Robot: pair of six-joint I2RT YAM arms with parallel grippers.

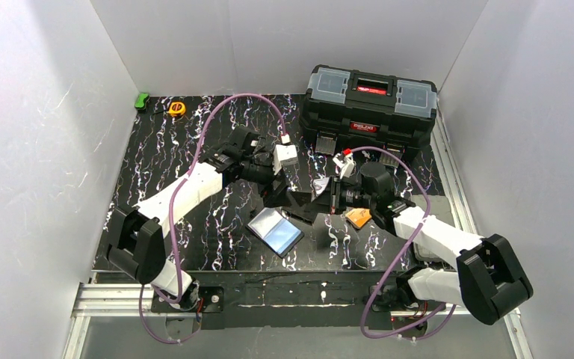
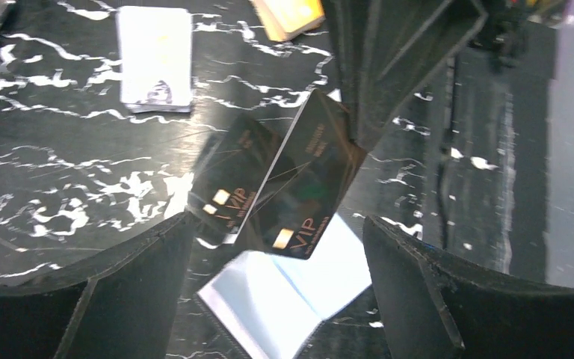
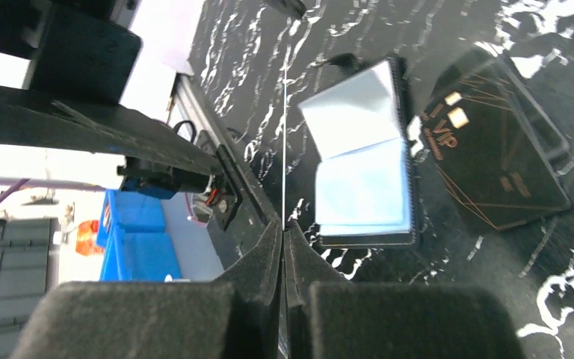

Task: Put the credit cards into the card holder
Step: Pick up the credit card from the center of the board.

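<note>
Centrally on the bench (image 1: 157, 149), the card holder (image 1: 275, 230) is laid open, its bluish sleeves turned upward. A thin card (image 3: 285, 134), seen edge-on from the right wrist, is pinched between the closed fingers of the right gripper (image 3: 284, 228). The left gripper (image 2: 276, 221) is held spread wide above the bench, grasping nothing. Black VIP cards (image 3: 493, 157) are seen just beside the holder. Some orange cards (image 1: 359, 218) lie near the right arm, and a white stack (image 2: 155, 56) is set apart.

Reads "VIP" in gold on both black credit cards (image 2: 310, 176); smaller print there, and the red label (image 1: 364, 127) on the toolbox (image 1: 370, 108), too blurred to read.
</note>
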